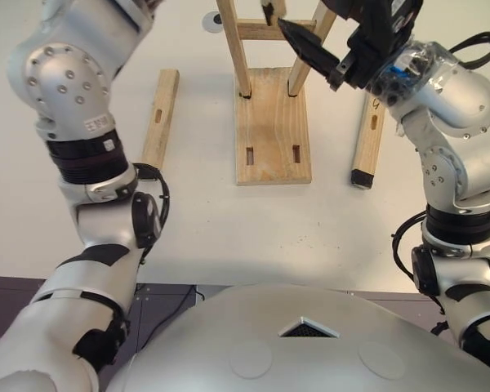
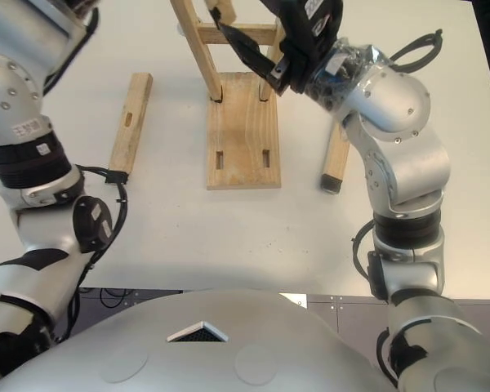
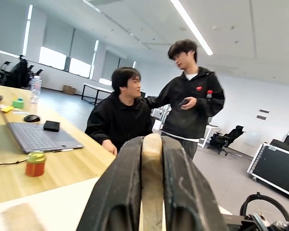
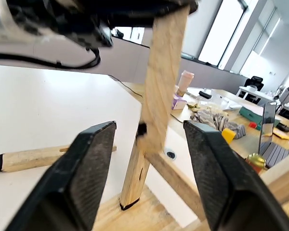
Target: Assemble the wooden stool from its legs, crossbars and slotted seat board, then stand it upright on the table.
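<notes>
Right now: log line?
seat board flat | leg frame standing in its far slots | left gripper shut on separate wooden piece | right gripper open at leg frame | loose legs on table

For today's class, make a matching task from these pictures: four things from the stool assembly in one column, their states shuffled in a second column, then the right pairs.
Things
1. seat board
2. loose leg on the robot's left
3. left gripper
4. right gripper

States
A. open, fingers either side of an upright leg
B. flat on the table, two slots empty
C. shut on a wooden piece
D. lying on the table, apart from the board

Pairs: 1-B, 2-D, 3-C, 4-A
</notes>
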Robot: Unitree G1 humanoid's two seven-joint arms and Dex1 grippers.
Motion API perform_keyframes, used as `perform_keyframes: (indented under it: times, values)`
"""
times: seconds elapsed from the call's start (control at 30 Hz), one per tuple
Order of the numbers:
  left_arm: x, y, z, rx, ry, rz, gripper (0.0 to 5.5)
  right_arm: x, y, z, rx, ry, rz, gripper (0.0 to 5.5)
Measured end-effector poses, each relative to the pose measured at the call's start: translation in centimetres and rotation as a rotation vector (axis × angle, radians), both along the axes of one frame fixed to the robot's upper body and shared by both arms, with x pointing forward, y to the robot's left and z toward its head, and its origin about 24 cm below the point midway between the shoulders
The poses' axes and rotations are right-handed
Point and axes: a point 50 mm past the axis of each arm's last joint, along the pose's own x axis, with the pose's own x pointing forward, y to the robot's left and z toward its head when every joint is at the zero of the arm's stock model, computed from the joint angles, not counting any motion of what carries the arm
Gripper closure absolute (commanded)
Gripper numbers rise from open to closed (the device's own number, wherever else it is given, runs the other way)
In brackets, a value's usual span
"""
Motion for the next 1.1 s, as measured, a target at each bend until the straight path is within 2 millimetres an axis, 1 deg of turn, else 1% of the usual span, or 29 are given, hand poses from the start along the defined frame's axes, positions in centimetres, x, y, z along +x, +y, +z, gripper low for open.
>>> perform_keyframes:
  times: [0.07, 0.1, 0.13, 0.17, 0.23, 0.27, 0.3, 0.33, 0.37, 0.4, 0.43, 0.47, 0.53, 0.57, 0.6, 0.63, 0.73, 0.83, 0.9, 1.0, 1.1]
  values:
    - [0.2, 2.3, 0.7, 0.044, -0.003, 0.037, 5.13, -0.4, 0.0, -0.6, -0.016, 0.029, -0.022, 2.32]
    - [0.2, 4.3, 1.2, 0.075, 0.0, 0.086, 5.13, -0.7, -0.4, -0.8, -0.004, 0.036, -0.041, 2.51]
    - [0.2, 5.6, 1.4, 0.093, 0.0, 0.123, 5.13, -0.7, -0.7, -0.9, 0.012, 0.043, -0.059, 2.65]
    - [0.1, 7.4, 1.7, 0.124, -0.001, 0.188, 5.13, -0.6, -1.2, -0.8, 0.043, 0.039, -0.098, 2.87]
    - [-0.2, 9.5, 1.3, 0.141, -0.005, 0.263, 5.13, -0.4, -1.5, -0.6, 0.117, 0.04, -0.143, 3.2]
    - [-0.4, 10.4, 0.4, 0.14, -0.006, 0.299, 5.13, -0.1, -1.9, -0.2, 0.191, 0.045, -0.173, 3.43]
    - [-0.9, 11.6, -2.1, 0.147, 0.043, 0.355, 5.13, 0.4, -2.9, 0.5, 0.268, 0.039, -0.222, 3.56]
    - [-1.3, 12.3, -3.8, 0.147, 0.065, 0.4, 5.13, 1.0, -3.8, 1.1, 0.325, 0.032, -0.262, 3.77]
    - [-1.8, 12.6, -5.3, 0.139, 0.068, 0.437, 5.13, 1.6, -4.9, 1.6, 0.385, 0.019, -0.318, 4.07]
    - [-2.4, 12.9, -6.8, 0.139, 0.077, 0.487, 5.13, 2.2, -6.1, 2.3, 0.431, 0.002, -0.378, 4.17]
    - [-2.9, 13.2, -7.6, 0.14, 0.065, 0.532, 5.13, 2.7, -7.3, 2.7, 0.471, -0.016, -0.436, 4.47]
    - [-3.2, 13.4, -8.3, 0.143, 0.063, 0.562, 5.13, 3.0, -8.2, 2.9, 0.493, -0.025, -0.482, 4.65]
    - [-3.8, 13.4, -10.2, 0.149, 0.075, 0.602, 5.13, 3.7, -9.4, 3.1, 0.517, -0.05, -0.55, 4.98]
    - [-4.1, 13.3, -11.6, 0.146, 0.105, 0.611, 5.13, 4.1, -9.8, 3.3, 0.529, -0.066, -0.583, 5.11]
    - [-4.4, 13.0, -12.9, 0.144, 0.139, 0.613, 5.13, 4.4, -9.9, 3.6, 0.538, -0.079, -0.589, 5.31]
    - [-4.4, 12.8, -13.5, 0.14, 0.15, 0.613, 5.13, 4.7, -10.0, 3.8, 0.548, -0.086, -0.591, 5.46]
    - [-4.5, 12.3, -14.0, 0.135, 0.143, 0.617, 5.13, 5.3, -10.1, 3.8, 0.546, -0.089, -0.611, 5.5]
    - [-4.8, 11.9, -15.3, 0.126, 0.177, 0.63, 5.13, 5.7, -10.1, 3.6, 0.537, -0.079, -0.611, 5.5]
    - [-4.7, 11.8, -15.5, 0.118, 0.178, 0.643, 5.13, 5.8, -10.0, 3.8, 0.532, -0.082, -0.604, 5.5]
    - [-4.8, 12.0, -15.9, 0.118, 0.175, 0.677, 5.13, 5.8, -10.4, 4.3, 0.506, -0.108, -0.605, 5.5]
    - [-5.2, 12.1, -16.3, 0.134, 0.154, 0.705, 5.13, 5.9, -10.1, 4.3, 0.496, -0.107, -0.591, 5.5]
